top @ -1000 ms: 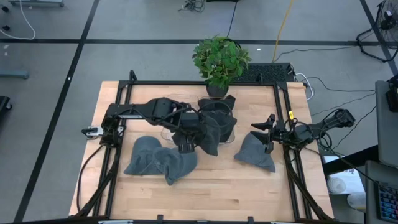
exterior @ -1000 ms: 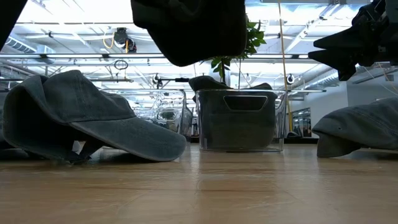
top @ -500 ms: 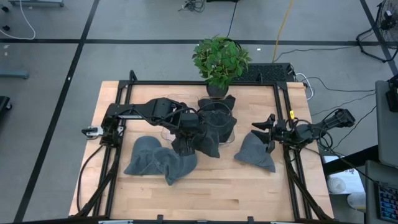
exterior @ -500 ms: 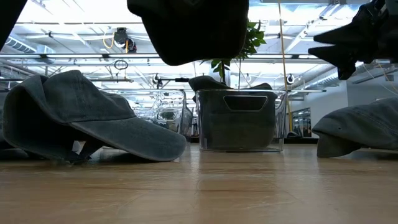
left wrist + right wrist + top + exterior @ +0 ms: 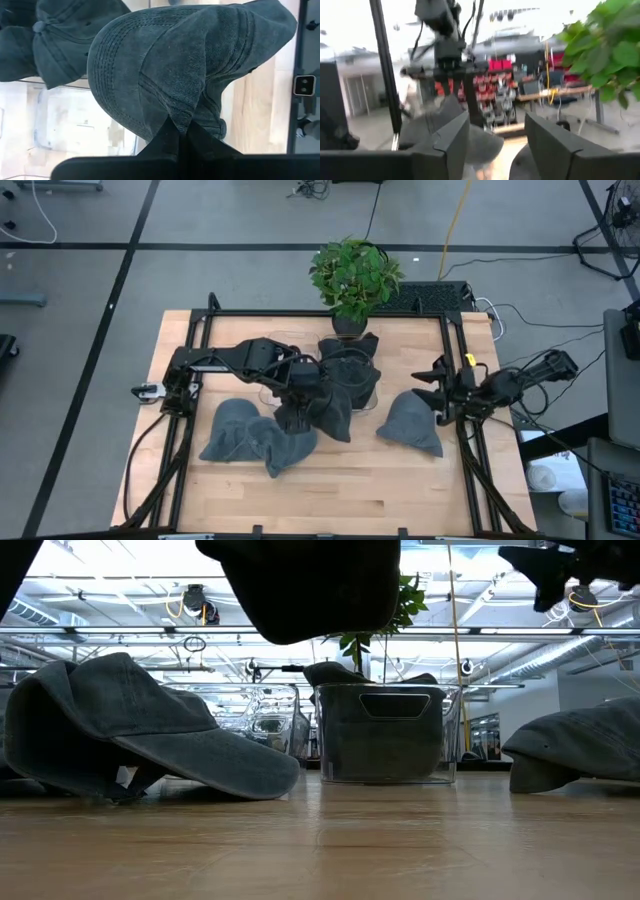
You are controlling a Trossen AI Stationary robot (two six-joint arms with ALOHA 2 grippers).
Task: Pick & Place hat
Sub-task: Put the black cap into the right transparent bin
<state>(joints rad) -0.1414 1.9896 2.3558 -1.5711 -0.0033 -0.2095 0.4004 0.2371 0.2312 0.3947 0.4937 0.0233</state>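
The hat I carry is dark grey-blue denim, pinched at a fold of its cloth by my left gripper, whose fingers are pressed together on the fabric. It hangs off the table: in the low view it shows as a dark mass at the top of the picture, well above the wood. From above it sits near the table's middle, just in front of the clear bin.

The bin stands toward the far edge, see-through, with at least one more cap inside it, its cloth showing over the rim.

Two caps lie overlapping on the left front part of the table, just beside the hanging hat; in the low view the nearer one rests brim-down on the wood. Another cap lies alone on the right side.

My right gripper hovers above that lone cap, clear of it, fingers standing apart and holding nothing. In the low view it sits high at the upper right.

A potted plant stands at the far edge behind the bin. The wooden table carries a black frame around the work area.
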